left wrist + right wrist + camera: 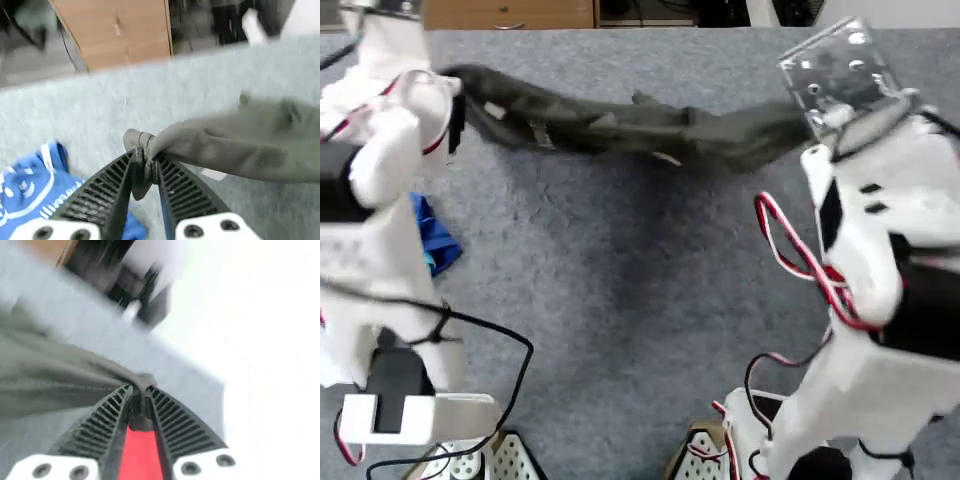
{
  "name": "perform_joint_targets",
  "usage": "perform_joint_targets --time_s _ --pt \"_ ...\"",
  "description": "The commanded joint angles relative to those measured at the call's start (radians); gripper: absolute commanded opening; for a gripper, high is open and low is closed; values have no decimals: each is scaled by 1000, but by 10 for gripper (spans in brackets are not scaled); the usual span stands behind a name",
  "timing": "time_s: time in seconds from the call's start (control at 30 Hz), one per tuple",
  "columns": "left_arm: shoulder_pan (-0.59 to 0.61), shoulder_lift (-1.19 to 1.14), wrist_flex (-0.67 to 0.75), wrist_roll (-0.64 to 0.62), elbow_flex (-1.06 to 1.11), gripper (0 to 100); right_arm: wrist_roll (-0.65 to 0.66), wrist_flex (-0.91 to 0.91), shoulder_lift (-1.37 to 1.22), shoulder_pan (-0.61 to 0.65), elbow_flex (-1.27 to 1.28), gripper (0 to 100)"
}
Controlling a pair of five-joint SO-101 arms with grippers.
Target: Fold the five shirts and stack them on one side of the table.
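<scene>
The olive shirt (620, 125) is stretched taut between the two arms, its long axis running crosswise over the far part of the tabletop (620, 300). The left hand (144, 159) is clamped on one bunched end and the right hand (140, 392) on the other, so neither is nearer. A blue shirt (435, 245) lies crumpled beside the left arm. The surface is grey carpet, and a wooden cabinet (120, 30) stands beyond it.

Shirts: at least 3. One olive-green shirt (620, 125), one blue shirt (435, 240), one red shirt. Robot arms: 2. One left arm (380, 170), one right arm (900, 220). Worktop (620, 320): 1, grey. Wooden cabinet (510, 12): 1, behind the far edge.
</scene>
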State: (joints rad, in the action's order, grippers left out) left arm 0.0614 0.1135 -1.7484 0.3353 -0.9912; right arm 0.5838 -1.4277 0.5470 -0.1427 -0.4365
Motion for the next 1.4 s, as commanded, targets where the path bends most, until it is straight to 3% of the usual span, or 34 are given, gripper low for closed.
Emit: perform_joint_targets --time_s 0.0,0.27,0.43,0.77,1.0,1.17,1.37 --pt "-15 41 -3 -6 -117 18 6 115 27 -22 -120 3" --pt "-15 90 -5 -5 -212 18 11 284 28 -22 -249 3" --pt "-15 162 -9 127 -167 18 63 293 28 -22 -358 3" --pt "-15 392 -9 405 219 18 117 281 35 -22 -444 3" --pt "-12 556 -3 592 460 18 137 160 35 -22 -444 3" --pt "-8 585 23 606 465 18 137 117 47 -25 -455 2" --pt "-6 587 157 605 462 18 133 115 93 -134 -446 2"
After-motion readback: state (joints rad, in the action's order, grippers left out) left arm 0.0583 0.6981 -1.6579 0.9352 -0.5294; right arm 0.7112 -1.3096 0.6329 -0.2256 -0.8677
